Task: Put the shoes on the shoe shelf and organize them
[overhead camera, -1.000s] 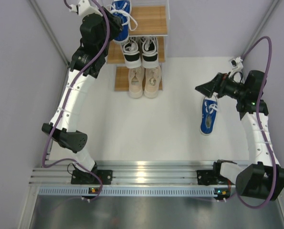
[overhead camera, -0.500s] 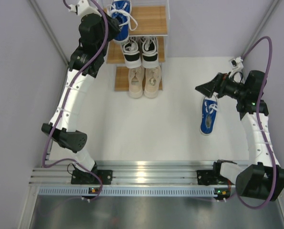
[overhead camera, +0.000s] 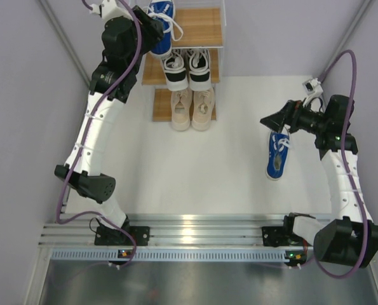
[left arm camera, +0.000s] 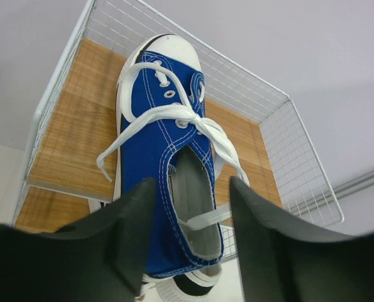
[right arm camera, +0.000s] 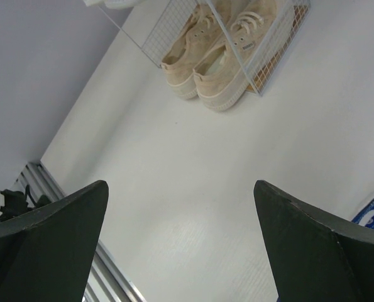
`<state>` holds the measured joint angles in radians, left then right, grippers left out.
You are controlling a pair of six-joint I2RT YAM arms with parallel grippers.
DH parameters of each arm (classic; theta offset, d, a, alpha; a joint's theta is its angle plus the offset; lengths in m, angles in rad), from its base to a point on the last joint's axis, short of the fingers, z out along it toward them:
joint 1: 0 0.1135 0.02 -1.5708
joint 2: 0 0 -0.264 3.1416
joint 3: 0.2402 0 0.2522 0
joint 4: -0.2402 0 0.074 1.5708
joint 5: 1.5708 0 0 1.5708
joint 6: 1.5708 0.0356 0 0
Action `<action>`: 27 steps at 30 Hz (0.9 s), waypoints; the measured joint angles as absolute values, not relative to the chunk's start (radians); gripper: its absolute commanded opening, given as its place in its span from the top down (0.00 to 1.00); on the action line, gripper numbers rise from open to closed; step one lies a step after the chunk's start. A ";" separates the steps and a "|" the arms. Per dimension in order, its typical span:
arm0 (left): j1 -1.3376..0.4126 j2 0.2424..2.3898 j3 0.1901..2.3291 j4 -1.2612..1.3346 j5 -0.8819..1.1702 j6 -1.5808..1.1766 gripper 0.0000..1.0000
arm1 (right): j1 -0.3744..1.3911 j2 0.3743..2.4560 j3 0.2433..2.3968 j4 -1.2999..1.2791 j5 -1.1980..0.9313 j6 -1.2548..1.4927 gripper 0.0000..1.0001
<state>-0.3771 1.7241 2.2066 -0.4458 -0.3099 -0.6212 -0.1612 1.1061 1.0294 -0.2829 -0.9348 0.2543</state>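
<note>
Left gripper (left arm camera: pixel 192 185): almost unmoved since half a second ago. It hangs over the heel of one blue shoe (left arm camera: pixel 165 151) with jaws apart, one finger on either side; contact cannot be told. This shoe lies on the left part of the top board of the shelf (overhead camera: pixel 204 28), toe toward the rear wire wall (left arm camera: pixel 237 82), with bare wood to its right. Right gripper (right arm camera: pixel 180 184): almost unmoved, jaws wide apart, hovering by the other blue shoe (overhead camera: pixel 277 155). That shoe lies where it lay before, on the table (overhead camera: pixel 195 171), well apart from the shelf. The middle board bears the black-and-white pair (overhead camera: pixel 187 68), the lowest board the beige pair (overhead camera: pixel 192 108). White tabletop lies open between shelf and arm bases, and grey walls (overhead camera: pixel 23 95) border both sides.
</note>
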 measured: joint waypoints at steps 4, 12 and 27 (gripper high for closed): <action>-0.377 1.711 2.207 -0.445 -0.287 -0.607 0.26 | -0.167 1.104 1.042 -0.402 -0.872 0.102 0.01; -0.363 1.496 2.003 -0.401 -0.216 -0.556 0.17 | -0.194 1.114 1.049 -0.611 -0.696 -0.164 0.01; -0.355 0.833 0.979 -0.296 -0.017 -0.630 0.15 | -0.220 1.285 0.994 -0.727 -0.371 -0.319 0.21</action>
